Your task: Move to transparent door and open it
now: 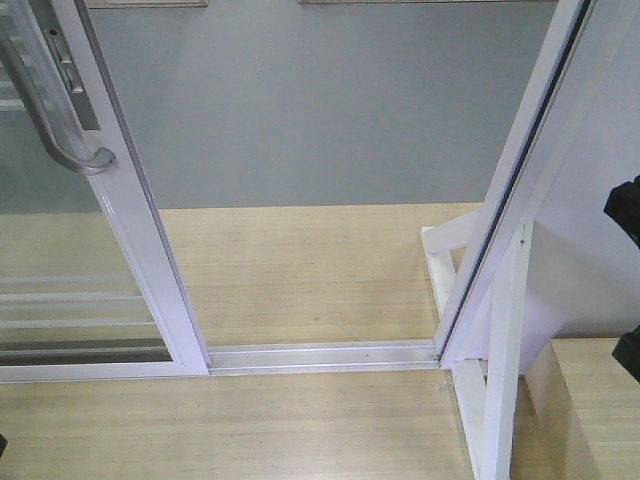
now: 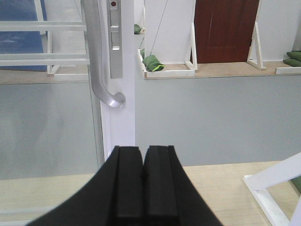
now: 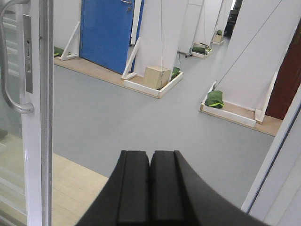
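Observation:
The transparent door (image 1: 70,300) stands at the left of the front view, a glass panel in a white frame with thin white bars. Its curved grey handle (image 1: 55,120) sits on the right edge. A gap lies between that edge and the white jamb (image 1: 530,170). My left gripper (image 2: 143,153) is shut and holds nothing. It points at the door frame (image 2: 123,117), just below the handle (image 2: 96,61) and apart from it. My right gripper (image 3: 150,156) is also shut and empty, aimed through the gap, with the handle (image 3: 9,70) far to its left.
A metal floor track (image 1: 320,355) crosses the threshold. White wooden braces (image 1: 490,400) stand at the right by the jamb. Beyond lie grey floor, a blue door (image 3: 106,33), a dark red door (image 2: 225,30), a cardboard box (image 3: 156,76) and green bags (image 3: 215,99).

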{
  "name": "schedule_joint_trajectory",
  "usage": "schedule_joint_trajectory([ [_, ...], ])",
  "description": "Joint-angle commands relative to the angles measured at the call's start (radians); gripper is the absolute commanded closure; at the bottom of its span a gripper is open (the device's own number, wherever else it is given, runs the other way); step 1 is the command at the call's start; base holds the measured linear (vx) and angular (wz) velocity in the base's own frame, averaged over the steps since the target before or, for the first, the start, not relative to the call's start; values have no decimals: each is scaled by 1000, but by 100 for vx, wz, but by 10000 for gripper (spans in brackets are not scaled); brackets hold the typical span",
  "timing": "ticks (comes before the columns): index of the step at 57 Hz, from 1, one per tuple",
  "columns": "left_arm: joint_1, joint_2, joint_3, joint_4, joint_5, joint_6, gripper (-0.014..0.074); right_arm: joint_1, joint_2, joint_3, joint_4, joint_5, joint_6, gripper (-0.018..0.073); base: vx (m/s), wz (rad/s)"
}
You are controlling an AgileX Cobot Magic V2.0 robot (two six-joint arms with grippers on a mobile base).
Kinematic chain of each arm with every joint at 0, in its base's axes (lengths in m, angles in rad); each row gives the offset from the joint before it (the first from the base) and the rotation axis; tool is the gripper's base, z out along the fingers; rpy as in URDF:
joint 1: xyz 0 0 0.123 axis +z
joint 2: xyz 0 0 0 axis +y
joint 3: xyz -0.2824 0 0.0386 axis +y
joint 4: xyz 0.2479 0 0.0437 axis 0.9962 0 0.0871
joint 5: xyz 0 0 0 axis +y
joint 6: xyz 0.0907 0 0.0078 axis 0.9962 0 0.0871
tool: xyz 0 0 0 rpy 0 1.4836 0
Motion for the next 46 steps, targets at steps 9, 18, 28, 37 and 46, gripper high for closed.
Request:
schedule_joint_trajectory([
  [9, -2, -14, -23, -5, -81, -3, 603, -2, 5, -31, -2, -82, -4, 565, 0, 0],
  [18, -2, -14, -23, -5, -81, -3, 603, -2, 5, -31, -2, -81, -4, 565, 0, 0],
  [28, -2, -14, -23, -5, -81, -3, 603, -2, -30, -7, -19, -90, -4, 565, 0, 0],
  [37, -2, -14, -23, -5, -81, -3, 603, -8, -165, 198, -25, -173, -4, 565, 0, 0],
  [46, -2, -14, -23, -5, -81, -3, 603, -8, -341, 432, -32, -201, -4, 565, 0, 0],
])
